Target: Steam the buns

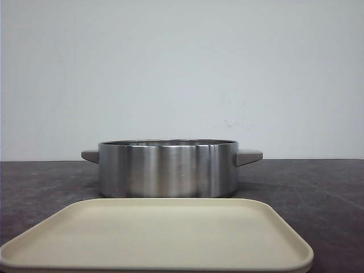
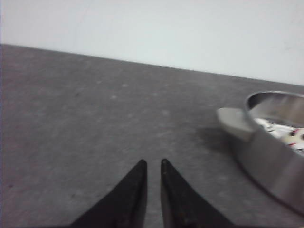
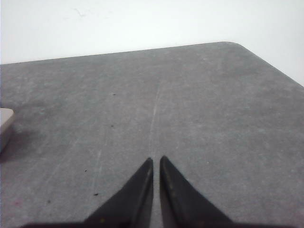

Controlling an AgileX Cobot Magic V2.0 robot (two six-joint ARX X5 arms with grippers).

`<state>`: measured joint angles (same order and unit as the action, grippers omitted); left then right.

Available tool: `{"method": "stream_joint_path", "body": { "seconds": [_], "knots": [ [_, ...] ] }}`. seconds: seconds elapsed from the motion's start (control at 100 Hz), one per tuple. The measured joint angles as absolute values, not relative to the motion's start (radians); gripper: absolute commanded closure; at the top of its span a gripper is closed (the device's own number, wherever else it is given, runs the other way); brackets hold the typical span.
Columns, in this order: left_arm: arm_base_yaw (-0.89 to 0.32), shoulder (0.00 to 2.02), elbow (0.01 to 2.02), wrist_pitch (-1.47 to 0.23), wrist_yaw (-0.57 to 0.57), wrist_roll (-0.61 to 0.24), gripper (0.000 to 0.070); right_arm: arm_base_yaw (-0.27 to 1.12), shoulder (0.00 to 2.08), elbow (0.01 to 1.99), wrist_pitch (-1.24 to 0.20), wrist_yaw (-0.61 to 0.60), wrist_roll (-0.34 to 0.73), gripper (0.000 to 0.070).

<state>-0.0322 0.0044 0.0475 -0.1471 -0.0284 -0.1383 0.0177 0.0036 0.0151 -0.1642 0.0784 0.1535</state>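
A brushed steel pot (image 1: 168, 169) with two grey handles stands toward the far edge of the dark surface (image 1: 318, 187), and a cream tray (image 1: 159, 236) lies bare at the near edge, just in front of it. From the front the pot's wall hides what is inside; only the left wrist view looks over the rim, where a sliver of glossy white with dark and reddish marks shows, which I take to be the buns (image 2: 285, 134), already in the pot. How many are there cannot be told. The left gripper (image 2: 153, 166) hangs over bare surface beside the pot's left handle (image 2: 232, 122), its black fingers nearly together with only a thin slit between them and nothing held. The right gripper (image 3: 156, 164) is likewise almost closed and empty, over bare surface toward the far right corner, with the tip of the other handle (image 3: 5, 124) at the edge of its view. The buns look smooth and shiny, so likely light, soft and a little slippery; a hard pinch would probably dent them or mar the printed faces. A gentle hold low across the widest part of a dome, fingers on opposite sides, seems the safest way to lift one, though the pot's wall may crowd the approach.
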Motion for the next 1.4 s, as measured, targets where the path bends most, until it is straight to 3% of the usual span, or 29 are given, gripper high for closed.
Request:
{"method": "stream_joint_path", "body": {
  "seconds": [0.49, 0.79, 1.4],
  "knots": [
    [0.064, 0.005, 0.032, -0.184, -0.029, -0.087, 0.0684, 0.018, 0.004, 0.015, -0.164, 0.078, 0.154, 0.0683],
    [0.071, 0.004, 0.032, -0.184, -0.022, -0.21, 0.0684, 0.018, 0.004, 0.015, -0.164, 0.078, 0.154, 0.0684],
    [0.071, 0.004, 0.032, -0.184, -0.022, -0.225, 0.0684, 0.018, 0.004, 0.015, -0.164, 0.078, 0.154, 0.0684]
  ]
}}
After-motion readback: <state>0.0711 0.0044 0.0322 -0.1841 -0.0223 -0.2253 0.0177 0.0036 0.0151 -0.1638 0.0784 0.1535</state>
